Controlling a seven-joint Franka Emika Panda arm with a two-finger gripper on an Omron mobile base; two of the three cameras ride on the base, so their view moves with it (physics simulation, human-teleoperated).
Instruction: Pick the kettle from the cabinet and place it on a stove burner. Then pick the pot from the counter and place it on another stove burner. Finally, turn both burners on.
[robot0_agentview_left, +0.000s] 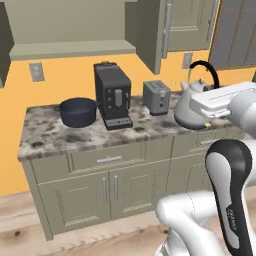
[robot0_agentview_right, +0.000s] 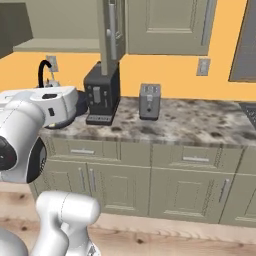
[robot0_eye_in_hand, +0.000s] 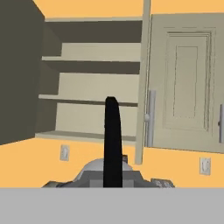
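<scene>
The silver-grey kettle (robot0_agentview_left: 191, 109) hangs just above the counter (robot0_agentview_left: 50, 137), right of the toaster. My gripper (robot0_agentview_left: 213, 88) is shut on its arched black handle (robot0_eye_in_hand: 112, 140), which rises through the middle of the hand view over the kettle's domed top (robot0_eye_in_hand: 94, 168). From the right base view the handle (robot0_agentview_right: 41, 70) sticks up behind my white hand. The dark navy pot (robot0_agentview_left: 77, 111) sits on the counter's left part. The cabinet (robot0_eye_in_hand: 92, 100) stands open, with bare shelves, its door (robot0_agentview_left: 150, 30) swung out. A dark cooktop edge (robot0_agentview_right: 249, 112) shows far right; no burner rings can be made out.
A black coffee machine (robot0_agentview_left: 112, 95) and a grey toaster (robot0_agentview_left: 156, 97) stand between the pot and the kettle. A closed cabinet door (robot0_eye_in_hand: 183, 83) with bar handles is right of the open one. Wall outlets (robot0_agentview_right: 202, 66) sit on the orange wall.
</scene>
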